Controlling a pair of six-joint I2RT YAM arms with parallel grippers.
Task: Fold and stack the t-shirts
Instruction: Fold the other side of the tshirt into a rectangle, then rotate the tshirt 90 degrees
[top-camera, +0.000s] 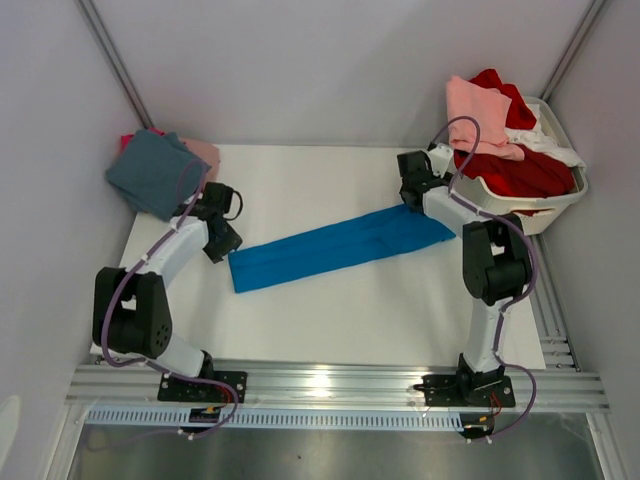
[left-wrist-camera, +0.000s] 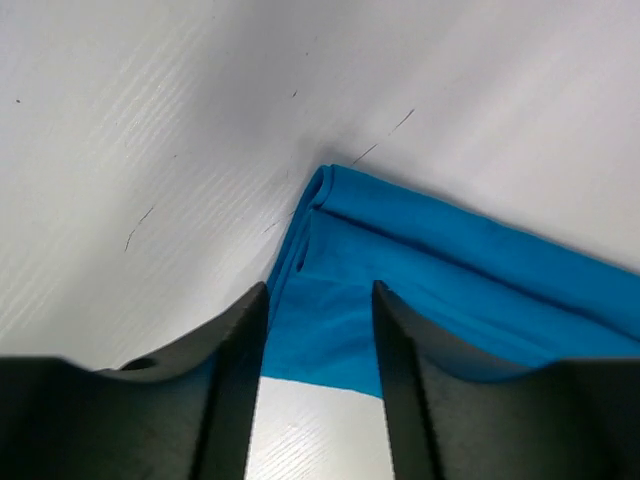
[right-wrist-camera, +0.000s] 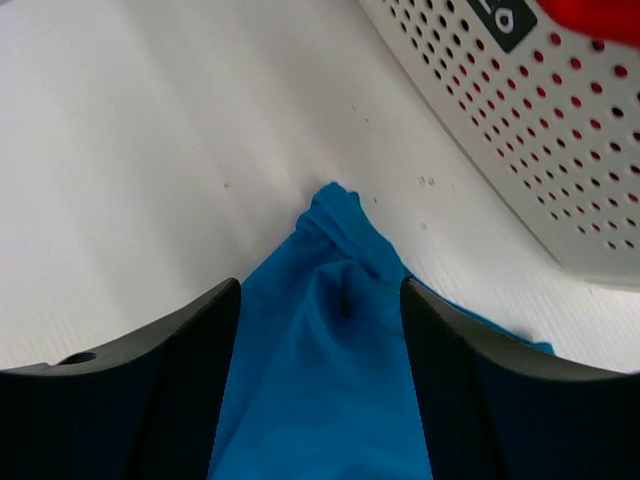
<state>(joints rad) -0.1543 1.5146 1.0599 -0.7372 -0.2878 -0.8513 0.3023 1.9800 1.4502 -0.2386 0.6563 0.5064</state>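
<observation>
Top external: one blue t-shirt (top-camera: 340, 250) flat, a stack of tees (top-camera: 155, 170).

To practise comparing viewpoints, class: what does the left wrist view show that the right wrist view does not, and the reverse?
Left wrist only: the folded, layered end of the blue t-shirt, beyond the left gripper. Right wrist only: the white perforated basket with red cloth at its top, and the right gripper. Both: that t-shirt lying on the white table, framed by an open gripper.
</observation>
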